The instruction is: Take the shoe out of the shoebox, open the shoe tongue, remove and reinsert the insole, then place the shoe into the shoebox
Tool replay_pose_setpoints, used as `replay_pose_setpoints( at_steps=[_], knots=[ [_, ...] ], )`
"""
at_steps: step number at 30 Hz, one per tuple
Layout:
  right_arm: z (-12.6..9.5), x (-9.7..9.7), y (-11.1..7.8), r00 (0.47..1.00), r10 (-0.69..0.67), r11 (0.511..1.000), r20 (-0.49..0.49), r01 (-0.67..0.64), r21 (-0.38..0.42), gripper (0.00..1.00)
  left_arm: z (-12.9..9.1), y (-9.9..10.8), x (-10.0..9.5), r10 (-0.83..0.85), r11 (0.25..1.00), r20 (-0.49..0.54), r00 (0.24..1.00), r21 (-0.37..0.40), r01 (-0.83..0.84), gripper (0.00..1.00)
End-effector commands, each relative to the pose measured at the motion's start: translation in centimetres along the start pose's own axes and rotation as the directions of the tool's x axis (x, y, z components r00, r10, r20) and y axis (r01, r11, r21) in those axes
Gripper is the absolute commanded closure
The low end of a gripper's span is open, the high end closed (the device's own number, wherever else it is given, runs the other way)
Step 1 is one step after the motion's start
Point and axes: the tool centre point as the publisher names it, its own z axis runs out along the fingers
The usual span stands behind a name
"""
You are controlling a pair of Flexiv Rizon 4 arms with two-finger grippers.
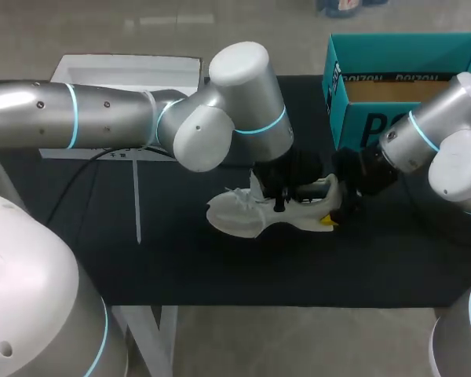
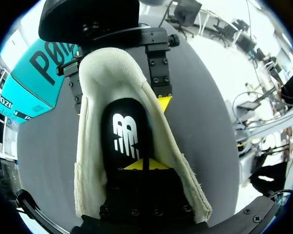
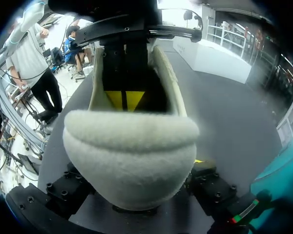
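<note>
Our left hand (image 2: 142,165) is clenched, tips together inside the white sneaker (image 1: 239,216), on its black insole (image 2: 124,131). Our right hand (image 1: 334,208) grasps the heel. Sneaker sits on the desk (image 1: 220,267), near the teal shoebox (image 1: 361,118).

You have even light from overhead — white glare streaks along the left arm (image 1: 31,106) at nine o'clock, a soft shadow under the shoe (image 1: 237,220) on the dark table (image 1: 220,267). The insole (image 2: 124,136) lies dim inside.
</note>
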Motion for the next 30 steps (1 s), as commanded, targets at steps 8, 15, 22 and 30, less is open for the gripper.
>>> replay_pose_setpoints(
  at_steps=[8,15,22,30],
  knots=[
    [0.1,0.1,0.0,1.000,0.000,1.000,0.001,0.000,0.003,1.00,0.5,-0.2,1.1,-0.003,1.000,-0.061,0.998,0.014,0.004,0.97],
    [0.1,0.1,0.0,1.000,0.000,1.000,0.001,0.000,0.003,1.00,1.0,-0.1,1.5,0.004,1.000,-0.166,0.986,-0.019,-0.007,1.00],
    [0.1,0.1,0.0,1.000,0.000,1.000,0.001,0.000,0.003,1.00,1.5,0.0,2.0,0.006,0.999,-0.189,0.982,-0.032,-0.012,0.94],
    [0.1,0.1,0.0,1.000,0.000,1.000,0.001,0.000,0.003,1.00,1.8,0.3,2.3,0.008,1.000,-0.182,0.983,-0.028,-0.014,0.61]
  ],
)
